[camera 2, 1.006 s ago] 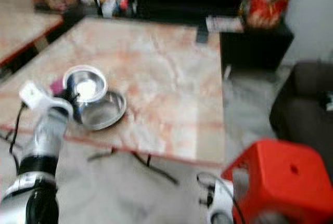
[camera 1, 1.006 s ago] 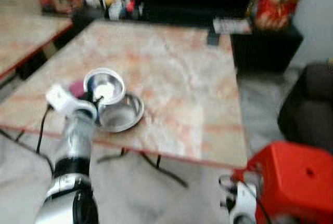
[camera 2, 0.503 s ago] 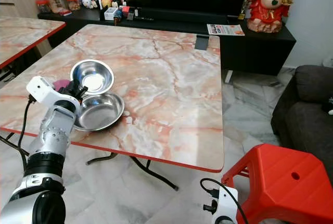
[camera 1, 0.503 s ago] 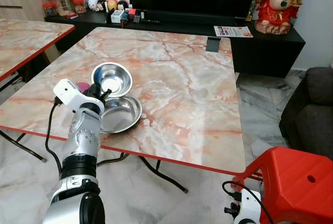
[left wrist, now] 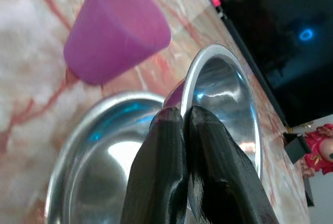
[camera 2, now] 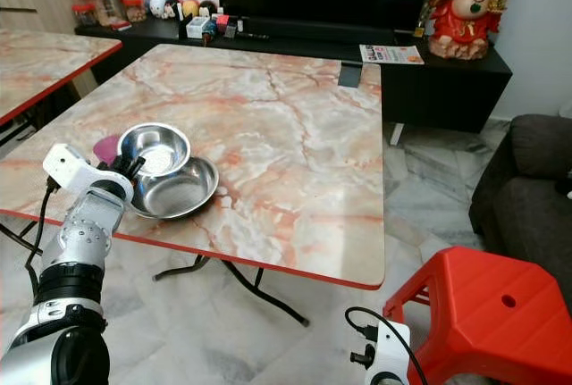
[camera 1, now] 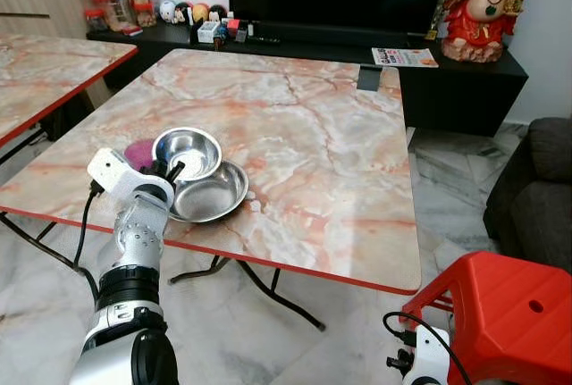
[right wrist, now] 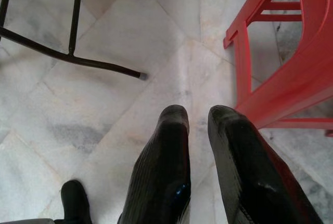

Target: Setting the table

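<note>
A small steel bowl (camera 1: 188, 151) hangs tilted over the back rim of a larger steel bowl (camera 1: 214, 196), near the front left of the marble table (camera 1: 322, 135). My left gripper (camera 1: 170, 173) is shut on the small bowl's near rim; in the left wrist view its fingertips (left wrist: 169, 117) pinch that rim (left wrist: 193, 86). A purple cup (camera 1: 137, 154) stands upright just left of the bowls, apart from them. My right gripper (right wrist: 197, 114) hangs low over the floor beside the red stool, fingers slightly apart and holding nothing.
A red plastic stool (camera 1: 505, 313) stands at the front right, a dark sofa (camera 1: 541, 188) beyond it. A second marble table (camera 1: 45, 68) is on the left. Behind the table runs a black TV console (camera 1: 295, 41) with jars, small items and a red figurine (camera 1: 483, 1).
The blurred view has sharpened and shifted a little. The small bowl in my left gripper has come lower and closer to the large bowl, sitting less steeply tilted.
</note>
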Controlling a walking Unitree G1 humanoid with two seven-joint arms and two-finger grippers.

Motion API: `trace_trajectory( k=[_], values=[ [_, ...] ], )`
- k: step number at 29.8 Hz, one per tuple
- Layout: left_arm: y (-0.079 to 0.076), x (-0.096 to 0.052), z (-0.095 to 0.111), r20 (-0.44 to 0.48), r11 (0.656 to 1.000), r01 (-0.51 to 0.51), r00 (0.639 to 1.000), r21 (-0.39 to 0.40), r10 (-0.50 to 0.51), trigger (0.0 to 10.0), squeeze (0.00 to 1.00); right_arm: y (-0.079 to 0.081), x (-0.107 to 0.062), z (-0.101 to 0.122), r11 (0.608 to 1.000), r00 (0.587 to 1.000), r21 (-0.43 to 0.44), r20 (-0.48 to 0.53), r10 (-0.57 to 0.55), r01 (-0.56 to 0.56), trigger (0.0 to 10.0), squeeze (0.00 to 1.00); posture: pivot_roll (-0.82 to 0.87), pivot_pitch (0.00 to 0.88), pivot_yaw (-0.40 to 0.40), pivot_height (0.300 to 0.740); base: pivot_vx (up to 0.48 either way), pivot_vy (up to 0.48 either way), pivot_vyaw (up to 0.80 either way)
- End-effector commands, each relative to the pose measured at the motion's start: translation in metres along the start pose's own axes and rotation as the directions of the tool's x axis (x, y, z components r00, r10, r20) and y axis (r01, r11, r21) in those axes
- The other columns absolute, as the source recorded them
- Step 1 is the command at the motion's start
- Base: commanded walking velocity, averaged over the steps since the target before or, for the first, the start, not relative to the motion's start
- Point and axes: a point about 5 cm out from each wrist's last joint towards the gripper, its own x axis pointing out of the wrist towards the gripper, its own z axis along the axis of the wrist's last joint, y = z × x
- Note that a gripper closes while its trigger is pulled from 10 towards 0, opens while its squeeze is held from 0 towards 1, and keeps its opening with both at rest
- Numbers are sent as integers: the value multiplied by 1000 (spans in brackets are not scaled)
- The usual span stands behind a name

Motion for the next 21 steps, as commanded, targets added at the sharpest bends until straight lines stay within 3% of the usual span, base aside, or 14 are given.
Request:
trace_trajectory(
  k=[1,11,21],
  values=[
    [-13,2,0,-32,1000,28,999,-4,-28,10000,0,-1,0,-1,1000,1000,-4,-6,-1,1,10000,0,-22,0,-19,740,0,0,0],
    [-12,1,-8,-131,999,-24,991,25,27,10000,0,-1,-1,-2,1000,1000,-2,-13,-1,1,10000,0,-26,0,-15,740,0,0,0],
    [-7,-15,6,-139,997,-34,989,74,44,10000,0,-2,-1,-4,1000,1000,-4,-18,-1,1,10000,0,-17,0,-15,740,0,0,0]
  ],
)
